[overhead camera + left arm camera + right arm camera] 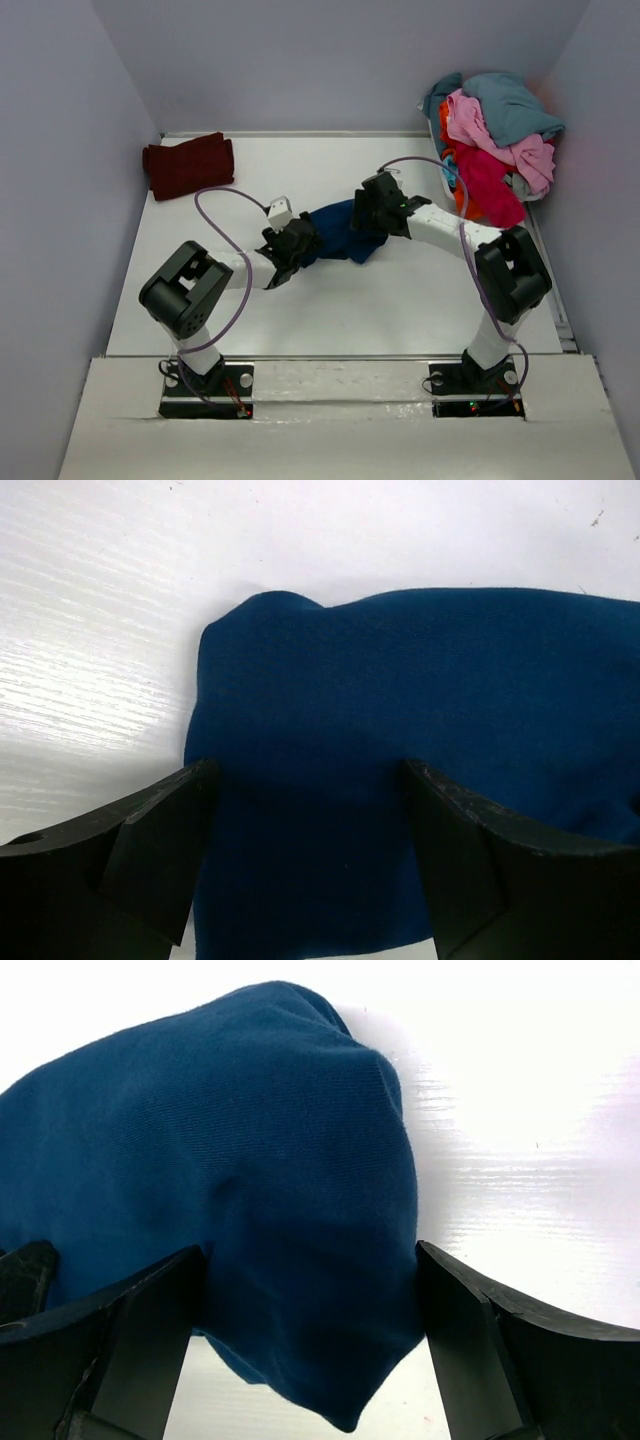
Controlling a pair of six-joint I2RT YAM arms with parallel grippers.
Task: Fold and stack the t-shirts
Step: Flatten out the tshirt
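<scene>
A navy blue t-shirt lies bunched in the middle of the table, with no print showing. My left gripper is open over its left end; in the left wrist view the blue cloth fills the space between the spread fingers of that gripper. My right gripper is open over its right end; in the right wrist view a hump of the blue cloth sits between the fingers of that gripper. A folded dark maroon t-shirt lies at the back left.
A heap of teal, pink, red and orange t-shirts is piled at the back right corner. Grey walls close in the table on the left, back and right. A purple cable loops beside the left arm.
</scene>
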